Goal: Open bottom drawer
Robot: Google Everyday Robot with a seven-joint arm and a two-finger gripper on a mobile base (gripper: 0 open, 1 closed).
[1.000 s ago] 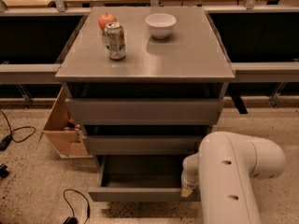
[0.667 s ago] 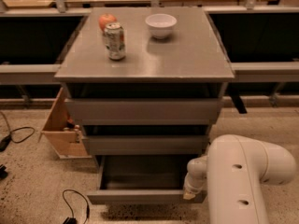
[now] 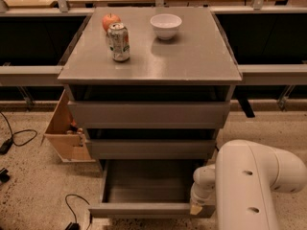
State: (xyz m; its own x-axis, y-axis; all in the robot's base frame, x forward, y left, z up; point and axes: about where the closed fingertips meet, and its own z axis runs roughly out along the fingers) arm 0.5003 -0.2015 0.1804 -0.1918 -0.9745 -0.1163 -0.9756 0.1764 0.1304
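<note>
The bottom drawer (image 3: 144,209) of the grey cabinet is pulled well out, showing its plain grey tray interior (image 3: 148,181). Its short flat front panel runs along the bottom of the view. The two taller-fronted drawers (image 3: 148,114) above it are only slightly out. My gripper (image 3: 197,206) reaches down from the white arm (image 3: 254,186) at the drawer's right front corner, at the front panel's right end. The arm hides most of it.
On the cabinet top (image 3: 192,56) stand a soda can (image 3: 119,42), an apple (image 3: 110,21) and a white bowl (image 3: 166,26). A light wooden box (image 3: 64,133) sits left of the cabinet. Cables (image 3: 19,135) lie on the speckled floor at left.
The drawer's front panel has come further out toward the camera. The arm and gripper have moved with it, down and toward the bottom of the view.
</note>
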